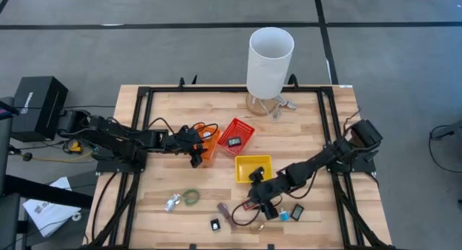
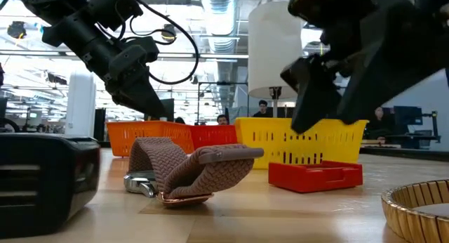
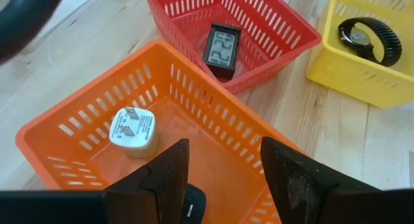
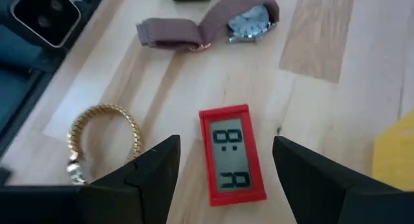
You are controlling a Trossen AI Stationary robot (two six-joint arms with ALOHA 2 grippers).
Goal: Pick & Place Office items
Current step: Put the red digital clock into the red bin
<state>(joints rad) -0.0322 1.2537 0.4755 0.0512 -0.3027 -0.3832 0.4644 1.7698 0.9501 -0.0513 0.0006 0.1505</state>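
Red clock [image 4: 231,155] flat on table, display up, directly under right gripper [image 4: 225,169], just off front edge of yellow basket [image 1: 254,168]. Judged light, rigid plastic, thin slab; smooth face likely slippery, so best taken across the two long edges, fingers low to the wood. Right gripper part open, empty, pointed down, fingers straddling the clock w/ clearance each side; arm stretched in from the right edge, bent at elbow. Nearby: gold watch [image 4: 103,141] and brown-strap watch [image 4: 213,23], apart from clock; only the brown one soft-banded, would flop if lifted. Left gripper [image 3: 223,179] part open, nothing between fingers, hanging over orange basket [image 3: 58,130], which holds white plug [image 3: 133,131]. Black clock [image 3: 222,49] in red basket [image 3: 284,23]; black watch [image 3: 369,37] in yellow basket.
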